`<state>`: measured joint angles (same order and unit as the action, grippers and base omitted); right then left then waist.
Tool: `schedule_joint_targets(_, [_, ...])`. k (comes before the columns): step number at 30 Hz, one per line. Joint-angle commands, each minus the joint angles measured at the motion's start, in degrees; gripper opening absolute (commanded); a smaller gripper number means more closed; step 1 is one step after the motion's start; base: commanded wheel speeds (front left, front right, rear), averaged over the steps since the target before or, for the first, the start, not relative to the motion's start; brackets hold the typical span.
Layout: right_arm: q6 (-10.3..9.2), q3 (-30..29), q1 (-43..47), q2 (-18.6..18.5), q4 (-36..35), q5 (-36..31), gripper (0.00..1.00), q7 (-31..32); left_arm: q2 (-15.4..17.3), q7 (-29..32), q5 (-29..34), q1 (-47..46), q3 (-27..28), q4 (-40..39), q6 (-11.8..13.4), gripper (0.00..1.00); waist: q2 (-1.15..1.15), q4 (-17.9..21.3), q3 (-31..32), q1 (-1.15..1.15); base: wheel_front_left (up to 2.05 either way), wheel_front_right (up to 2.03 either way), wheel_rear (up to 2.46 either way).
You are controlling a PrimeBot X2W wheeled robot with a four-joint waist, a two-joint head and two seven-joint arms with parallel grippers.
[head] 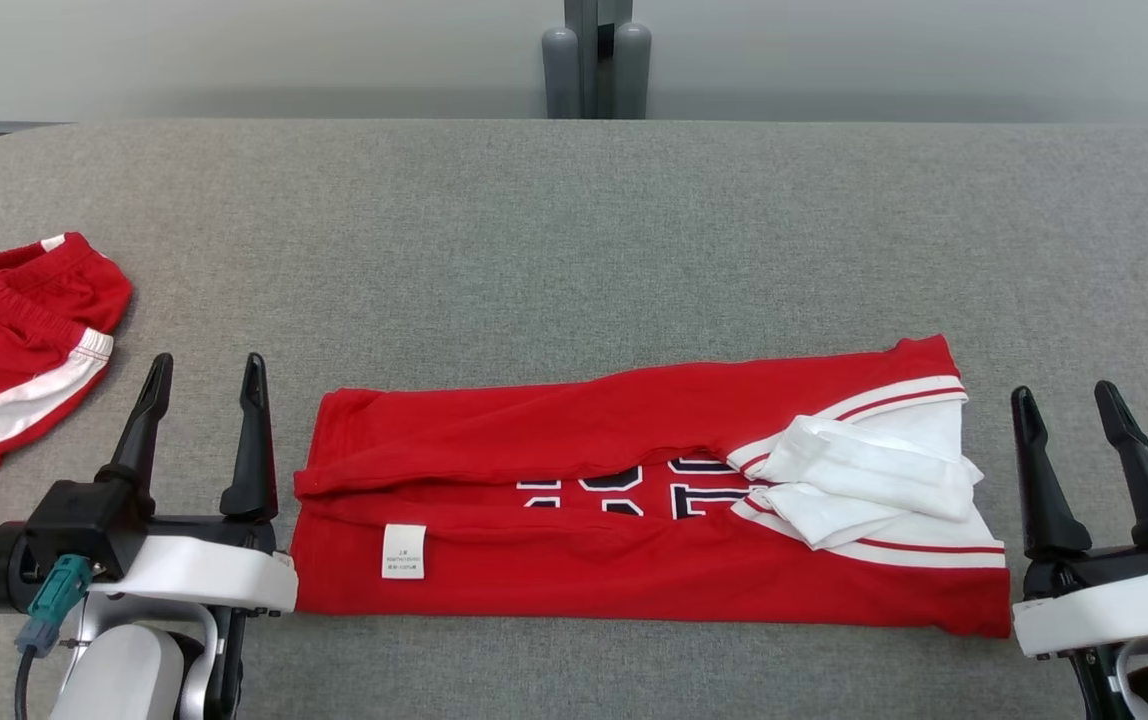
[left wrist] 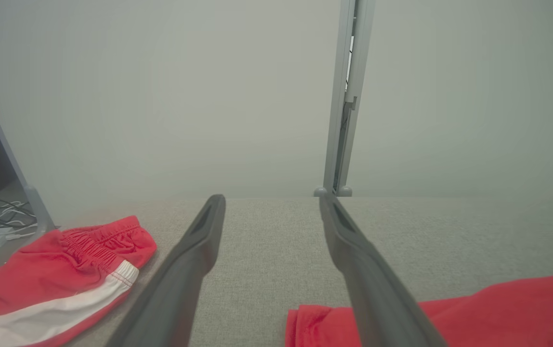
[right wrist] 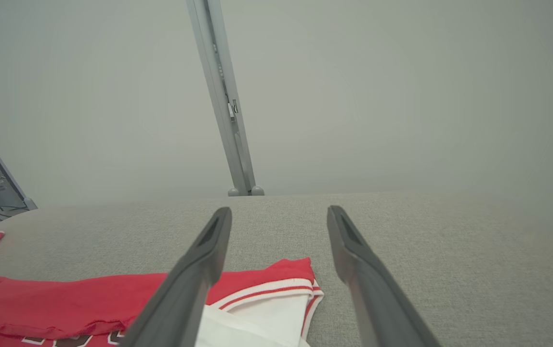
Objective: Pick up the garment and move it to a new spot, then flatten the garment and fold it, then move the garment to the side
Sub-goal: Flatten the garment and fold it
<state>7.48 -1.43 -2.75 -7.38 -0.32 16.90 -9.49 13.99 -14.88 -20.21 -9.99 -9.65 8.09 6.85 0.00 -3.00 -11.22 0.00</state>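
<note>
The garment [head: 574,440], a red jersey folded into a long band, lies flat in the lower middle of the head view on the grey desk [head: 574,250]. Its long axis runs left to right across the frame. A small white label [head: 403,551] is sewn near the lower left; its print is too small to read. Dark block lettering edged in white [head: 634,495] peeks out between the folded layers, too covered to make out. The end with white cloth and red-striped trim [head: 874,470] points to the frame's right, the plain red end to the left.

The left tool [head: 208,362] sits just beside the plain end and the right tool [head: 1064,392] just beside the trimmed end. On both, the fingers stand apart, point up the frame and hold nothing.

Red shorts with a white stripe [head: 24,340] lie at the left edge, apart from the garment. A grey post [head: 596,60] stands behind the desk's far edge.
</note>
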Motion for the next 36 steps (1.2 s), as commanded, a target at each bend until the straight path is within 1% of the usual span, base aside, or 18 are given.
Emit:
schedule_joint_targets(1, [0.04,-0.8,-0.6,-0.56,1.56,0.4,1.0,0.39,0.16,-0.2,0.66,-1.33,0.3,0.32,-0.51,1.0,0.0,-0.2,-0.26,0.0,0.0,0.0,0.0])
schedule_joint_targets(4, [0.04,-1.48,-1.33,-1.02,5.51,1.22,1.0,0.84,-0.23,-0.2,0.95,-1.76,0.36,0.69,-0.9,1.0,0.0,-0.57,-0.72,0.0,0.0,0.0,0.0])
schedule_joint_targets(11, [0.04,1.4,-4.07,-1.6,17.57,5.28,1.0,-0.92,-1.23,-0.19,1.25,-3.15,-0.23,1.66,-2.12,1.0,0.0,-1.75,-2.13,0.0,0.0,0.0,0.0])
schedule_joint_targets(17, [0.04,6.18,-7.22,-1.08,27.03,9.11,1.0,-2.12,-1.54,-0.19,2.06,-4.46,-0.79,2.49,-2.74,1.0,0.0,-2.31,-3.03,0.0,0.0,0.0,0.0])
schedule_joint_targets(18, [0.04,6.18,-7.22,-1.08,27.03,9.11,1.0,-2.12,-1.54,-0.19,2.06,-4.46,-0.79,2.49,-2.74,1.0,0.0,-2.31,-3.03,0.0,0.0,0.0,0.0])
schedule_joint_targets(19, [0.05,8.59,-8.07,-0.79,29.37,10.69,1.0,-2.18,-1.69,-0.2,2.22,-5.05,-0.9,2.66,-2.9,1.0,0.0,-2.51,-3.2,0.0,0.0,0.0,0.0])
schedule_joint_targets(21, [0.05,9.36,-8.44,-0.84,30.54,11.3,1.0,-2.43,-1.72,-0.19,2.45,-5.22,-1.03,2.77,-3.05,1.0,0.0,-2.63,-3.29,0.0,0.0,0.0,0.0])
schedule_joint_targets(22, [0.05,11.04,-9.0,-0.69,32.5,13.07,1.0,-2.64,-1.92,-0.19,2.58,-5.34,-1.17,3.07,-3.22,1.0,0.0,-2.87,-3.38,0.0,0.0,0.0,0.0])
schedule_joint_targets(24, [0.09,11.99,-9.3,-0.56,33.11,13.79,1.0,-2.81,-1.9,-0.19,2.67,-5.53,-1.2,3.19,-3.33,1.0,0.0,-2.96,-3.42,0.0,0.0,0.0,0.0])
schedule_joint_targets(25, [0.1,13.11,-9.57,-0.44,33.55,14.67,0.95,-2.82,-1.87,-0.19,2.85,-5.74,-1.23,3.27,-3.33,1.0,0.0,-3.0,-3.46,0.0,0.0,0.0,0.0])
schedule_joint_targets(26, [0.1,13.77,-9.83,-0.56,34.0,15.49,0.44,-2.99,-1.89,-0.19,3.07,-5.91,-1.31,3.36,-3.35,1.0,0.0,-3.04,-3.51,0.0,0.0,0.0,0.0])
schedule_joint_targets(27, [0.1,14.42,-9.95,-0.86,34.37,16.18,0.0,-3.19,-1.92,-0.19,3.16,-6.01,-1.33,3.43,-3.33,1.0,0.0,-3.06,-3.52,0.0,0.0,0.0,0.0])
schedule_joint_targets(29, [0.1,15.22,-10.51,-1.7,34.49,17.45,0.0,-3.99,-2.08,-0.19,3.2,-5.98,-1.21,3.61,-3.23,1.0,0.0,-3.06,-3.5,0.0,0.0,0.0,0.0])
schedule_joint_targets(31, [0.08,14.81,-10.96,-3.04,34.34,18.39,0.0,-4.67,-2.21,-0.19,3.42,-5.91,-1.04,3.63,-3.05,1.0,0.0,-3.03,-3.48,0.0,0.0,0.0,0.0])
schedule_joint_targets(36, [0.0,11.18,-10.64,-6.7,33.14,19.69,0.0,-5.75,-2.48,-0.19,3.54,-5.78,-0.31,3.11,-3.08,1.0,0.0,-2.71,-3.23,0.0,0.0,0.0,0.0])
